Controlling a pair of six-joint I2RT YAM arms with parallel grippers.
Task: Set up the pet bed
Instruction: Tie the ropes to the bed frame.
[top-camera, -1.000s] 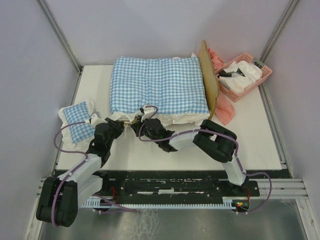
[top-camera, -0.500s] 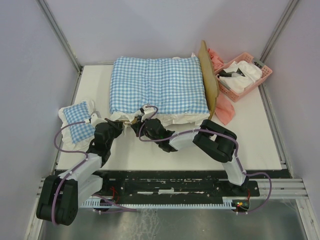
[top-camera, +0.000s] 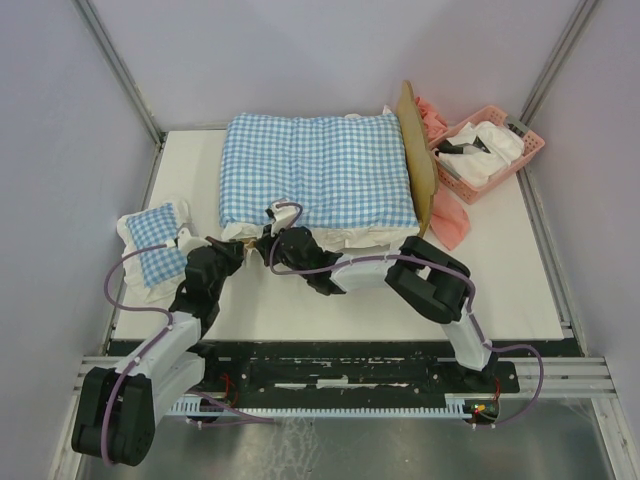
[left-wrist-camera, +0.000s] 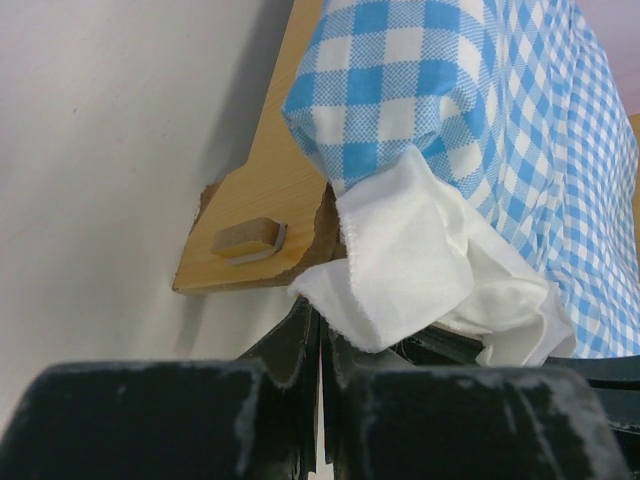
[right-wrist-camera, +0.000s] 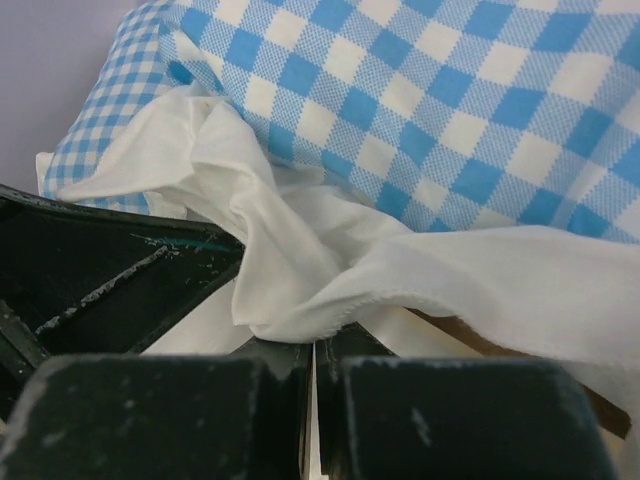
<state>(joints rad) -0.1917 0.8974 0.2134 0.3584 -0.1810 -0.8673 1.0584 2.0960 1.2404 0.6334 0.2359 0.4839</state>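
The pet bed's light-wood frame shows as an upright headboard (top-camera: 418, 165) on the right and as a side rail (left-wrist-camera: 255, 215) in the left wrist view. A blue-and-white checked cushion (top-camera: 315, 175) covers its base. Both grippers meet at the cushion's near left corner. My left gripper (top-camera: 244, 244) (left-wrist-camera: 320, 312) is shut, with the corner of the white frill (left-wrist-camera: 400, 250) caught at its tips. Just to its right, my right gripper (top-camera: 271, 238) (right-wrist-camera: 315, 350) is shut on bunched frill (right-wrist-camera: 300, 290), whose folds run into its tips. The bed's base is hidden.
A small checked pillow (top-camera: 153, 248) lies at the table's left edge, close to the left arm. A pink basket (top-camera: 512, 165) with white items stands at the back right. A pink cloth (top-camera: 452, 225) lies beside the headboard.
My left gripper has closed at the frill corner. The right gripper, still shut, has shifted left and slightly back along the cushion's front edge.
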